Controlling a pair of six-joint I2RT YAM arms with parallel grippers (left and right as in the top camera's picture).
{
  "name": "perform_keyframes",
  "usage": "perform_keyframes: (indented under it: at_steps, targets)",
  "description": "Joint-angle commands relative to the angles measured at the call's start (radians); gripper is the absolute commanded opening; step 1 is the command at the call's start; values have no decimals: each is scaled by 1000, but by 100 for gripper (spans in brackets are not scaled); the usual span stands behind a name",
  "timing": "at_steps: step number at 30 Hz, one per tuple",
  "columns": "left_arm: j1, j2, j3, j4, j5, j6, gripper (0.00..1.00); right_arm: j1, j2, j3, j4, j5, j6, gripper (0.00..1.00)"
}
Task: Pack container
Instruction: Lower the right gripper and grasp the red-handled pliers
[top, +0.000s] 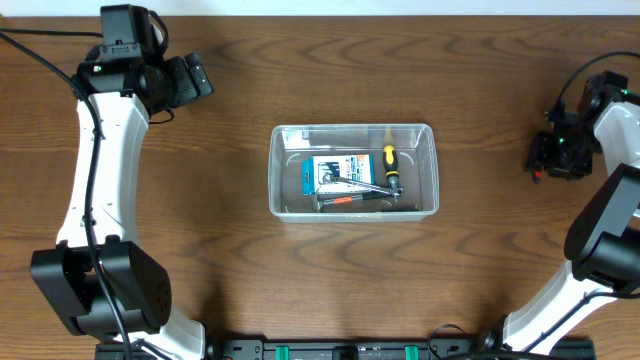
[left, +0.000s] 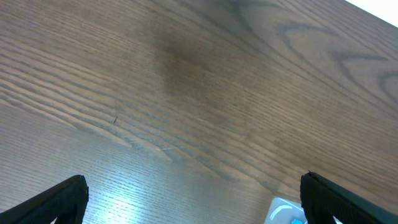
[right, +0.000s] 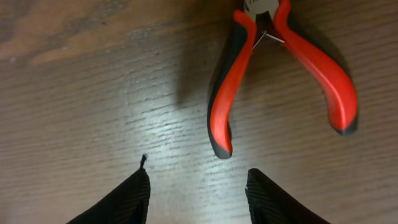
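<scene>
When looking from overhead, find container (top: 272, 172) at mid-worktop (top: 350, 290), holding box (top: 335, 172), screwdriver (top: 391, 163) and a red-handled tool (top: 352, 201). Well to its left, see left gripper (left: 196, 202), fingers wide apart above the wood. Well to its right, see right gripper (right: 199, 199), fingers apart and clasping nothing, just short of pliers (right: 225, 99) lying flat

- No text, brand, number or sign can be read in any view.
- The blue-and-white box (top: 338, 170), at the centre of the overhead frame inside the container (top: 350, 128), bears printing too small to make out.
</scene>
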Motion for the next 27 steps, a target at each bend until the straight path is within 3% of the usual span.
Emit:
perform_keyframes:
  at_steps: [1,27]
  targets:
    - [2,0,14,-2,2,-12,98,-1,-10,-18,23,7,37,52]
    - [2,0,13,-2,2,-12,98,4,0,-18,163,89,156,50]
